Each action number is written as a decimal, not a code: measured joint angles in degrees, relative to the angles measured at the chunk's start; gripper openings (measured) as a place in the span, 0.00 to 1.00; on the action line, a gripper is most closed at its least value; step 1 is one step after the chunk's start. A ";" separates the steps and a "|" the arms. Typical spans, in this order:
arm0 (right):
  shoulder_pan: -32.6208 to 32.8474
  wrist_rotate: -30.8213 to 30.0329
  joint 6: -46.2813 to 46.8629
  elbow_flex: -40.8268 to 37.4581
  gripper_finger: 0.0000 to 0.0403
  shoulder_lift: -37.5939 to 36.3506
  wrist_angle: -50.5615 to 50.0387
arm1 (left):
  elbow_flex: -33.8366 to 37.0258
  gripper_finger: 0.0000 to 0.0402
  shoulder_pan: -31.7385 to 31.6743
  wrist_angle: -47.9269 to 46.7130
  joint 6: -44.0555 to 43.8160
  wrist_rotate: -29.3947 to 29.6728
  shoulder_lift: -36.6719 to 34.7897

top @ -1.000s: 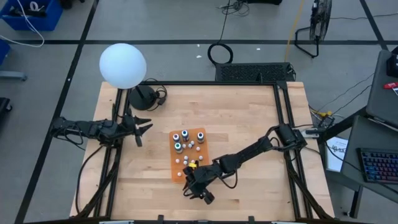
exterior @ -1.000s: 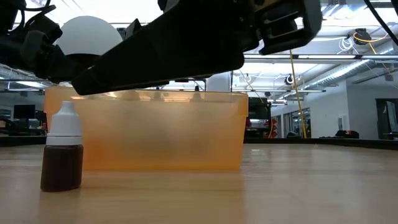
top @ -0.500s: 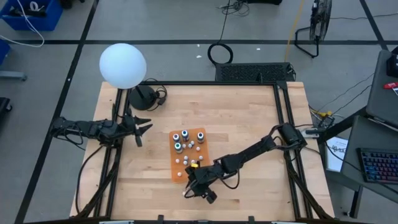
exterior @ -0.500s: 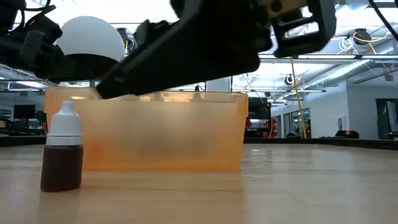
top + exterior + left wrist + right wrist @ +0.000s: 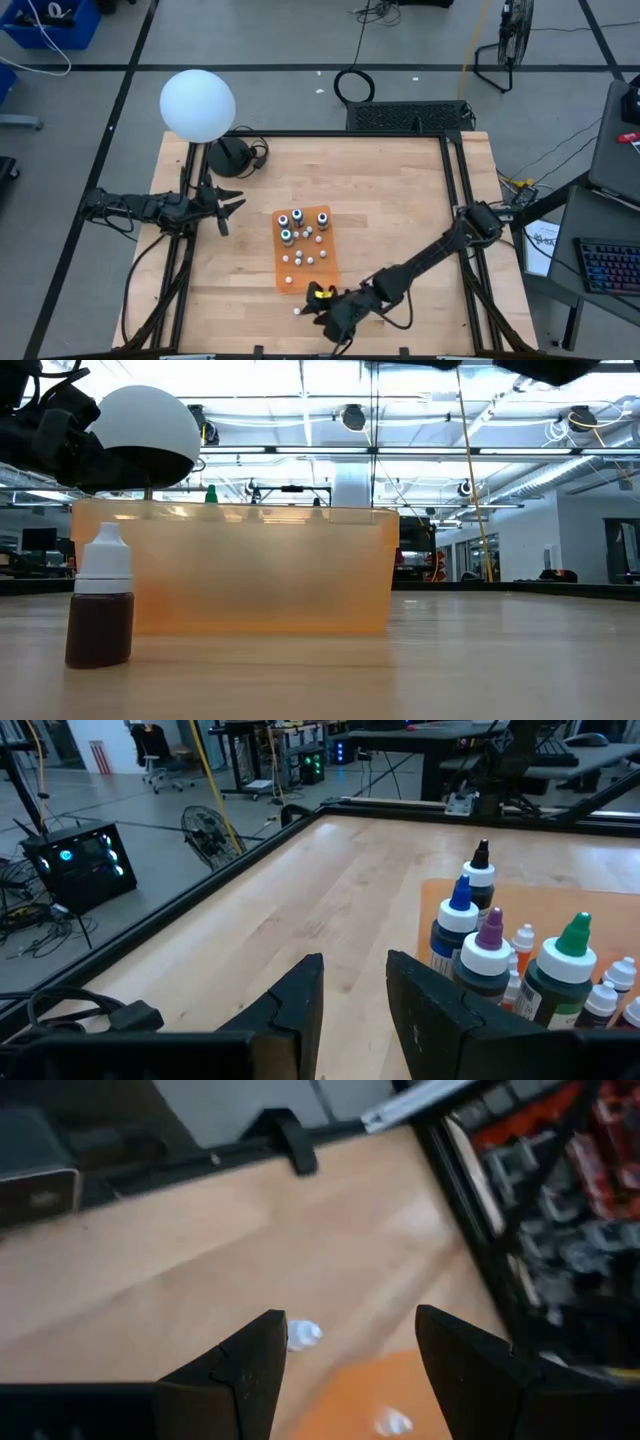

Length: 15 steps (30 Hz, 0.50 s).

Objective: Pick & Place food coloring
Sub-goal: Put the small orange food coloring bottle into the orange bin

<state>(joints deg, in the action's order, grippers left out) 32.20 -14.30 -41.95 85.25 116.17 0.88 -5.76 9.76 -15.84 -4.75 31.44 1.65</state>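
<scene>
Several food coloring bottles [image 5: 297, 228] stand in the orange tray [image 5: 320, 268] at mid-table; the left wrist view shows their blue [image 5: 459, 898], purple [image 5: 490, 928] and green [image 5: 574, 936] tops. One brown bottle with a white cap [image 5: 100, 610] stands upright on the table in front of the tray, a white dot [image 5: 297, 311] from above. My right gripper [image 5: 320, 306] hovers open beside it near the front edge, fingers [image 5: 262, 1350] empty. My left gripper [image 5: 230, 207] waits at the table's left, slightly open, holding nothing.
A white globe [image 5: 197, 104] on a dark stand rises at the far left corner. Black frame rails [image 5: 455, 180] run along the table's sides. Bare wood [image 5: 400, 210] lies to the right of the tray.
My right gripper has drawn back from over the tray toward the table's near edge and risen, rolling about its own axis; it has left the low view almost entirely. The brown bottle on the table has stayed where it was.
</scene>
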 joint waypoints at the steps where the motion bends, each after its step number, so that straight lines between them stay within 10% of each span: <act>1: -0.47 1.82 -0.11 -0.03 0.52 0.09 0.10 | 0.00 0.29 0.00 0.00 0.00 0.00 -0.02; 15: -9.15 25.17 5.37 -0.15 0.43 7.53 11.98 | 0.00 0.29 0.00 -0.02 0.02 0.02 0.00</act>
<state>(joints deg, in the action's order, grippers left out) 23.05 10.87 -36.58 85.11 123.70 12.86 -5.76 9.76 -15.86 -4.74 31.46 1.65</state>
